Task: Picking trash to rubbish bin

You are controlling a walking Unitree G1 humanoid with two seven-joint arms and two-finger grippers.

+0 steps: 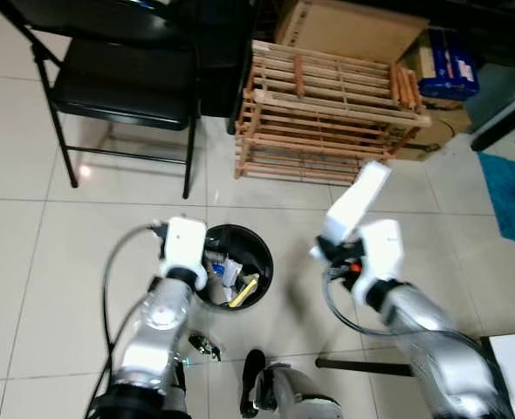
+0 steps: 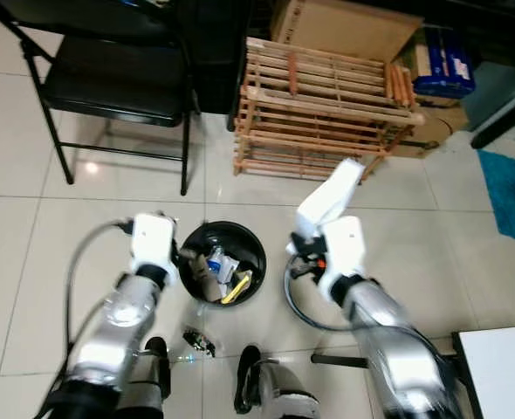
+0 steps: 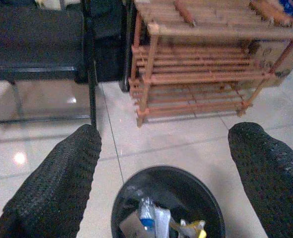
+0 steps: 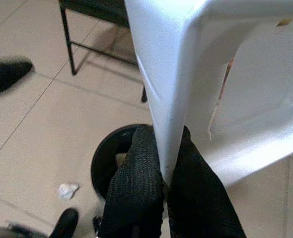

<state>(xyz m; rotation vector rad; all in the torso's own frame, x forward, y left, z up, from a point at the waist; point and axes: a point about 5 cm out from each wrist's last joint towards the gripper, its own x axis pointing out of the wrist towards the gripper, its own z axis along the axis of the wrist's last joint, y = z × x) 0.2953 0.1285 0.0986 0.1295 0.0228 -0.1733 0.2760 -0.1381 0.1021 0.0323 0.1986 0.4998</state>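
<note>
Head camera, left and right eye: the right arm is bent at the elbow with the forearm raised and angled forward. The right gripper (image 1: 329, 247) holds a white plastic piece (image 1: 359, 200) that slants up and away from the wrist, toward the wooden rack (image 1: 327, 113). It hangs over bare tile just to the right of the black rubbish bin (image 1: 259, 279), not over the opening. The left arm is bent likewise, its white wrist housing sitting at the bin's left rim. The bin holds mixed trash, including a yellow item (image 1: 243, 291) and a bottle with a blue cap (image 2: 216, 259). A black folding chair (image 1: 122, 83) stands behind the bin on the left. A small dark, shiny scrap (image 2: 198, 342) lies on the floor near the robot's feet.

Left wrist: the left gripper (image 3: 172, 171) has both black fingers (image 3: 57, 186) spread wide apart, nothing between them. The bin opening lies between and below them, the rack beyond.

Right wrist: the right gripper's black fingers (image 4: 136, 188) are closed together, pinching the thin lower edge of the white plastic piece. The bin (image 4: 109, 158) lies below and behind, partly hidden. A crumpled white scrap (image 4: 67, 190) rests on the tile beside it.
</note>
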